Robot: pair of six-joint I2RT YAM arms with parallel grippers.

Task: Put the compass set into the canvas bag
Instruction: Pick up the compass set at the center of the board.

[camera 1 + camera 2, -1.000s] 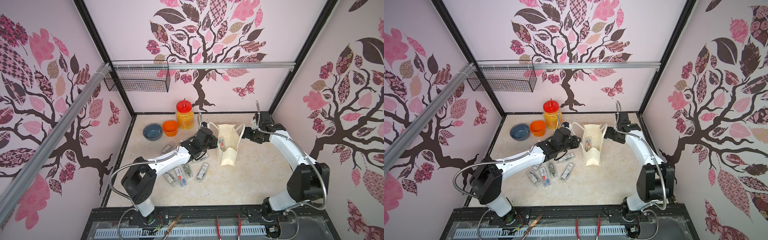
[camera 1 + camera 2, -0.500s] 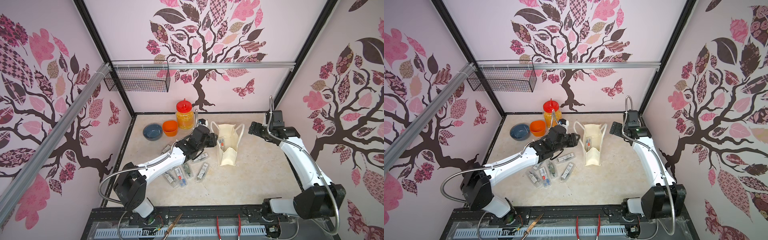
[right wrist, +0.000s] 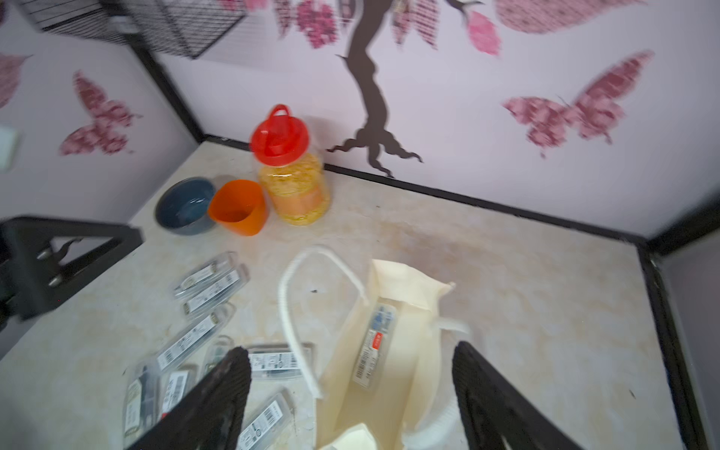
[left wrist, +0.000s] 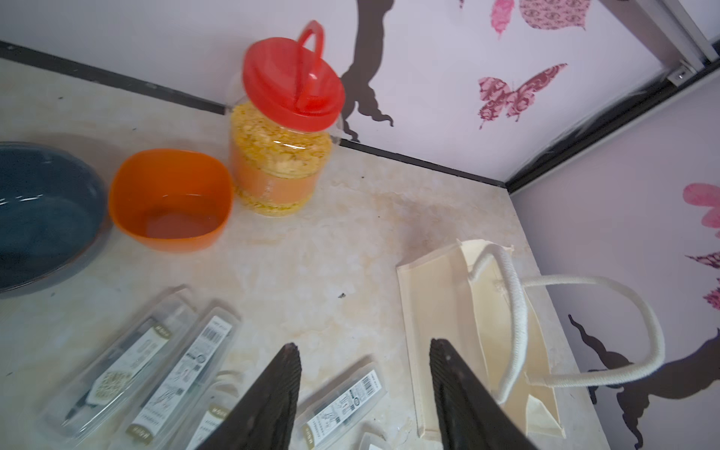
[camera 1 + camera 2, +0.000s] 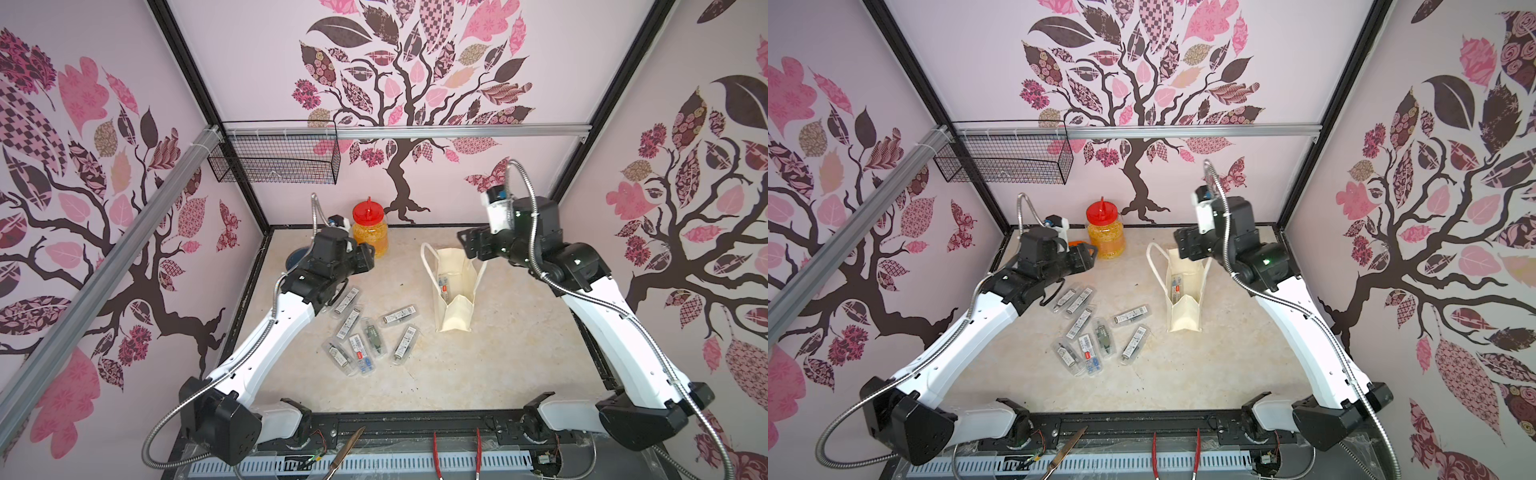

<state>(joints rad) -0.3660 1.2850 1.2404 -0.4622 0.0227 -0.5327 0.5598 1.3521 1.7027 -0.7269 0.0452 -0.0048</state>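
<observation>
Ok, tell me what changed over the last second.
Both arms drew back from the cream-white canvas bag: the left gripper opened and withdrew toward the red-lidded jar, the right gripper rose clear. Both are empty. The bag, the clear plastic compass case inside it and the loose cases stayed put.

This is a robot test cell in a lab: black frame posts [image 5: 178,62] and walls [image 5: 540,62] papered with pink tree decals box in a marble-look tabletop [image 5: 498,365]. The left arm [image 5: 266,338] and right arm [image 5: 615,336] are mounted on a base rail [image 5: 415,424] at the near edge, beside red-handled pliers [image 5: 435,453]. A wire basket [image 5: 274,162] hangs from an aluminium rail [image 5: 457,132] at the far left.
</observation>
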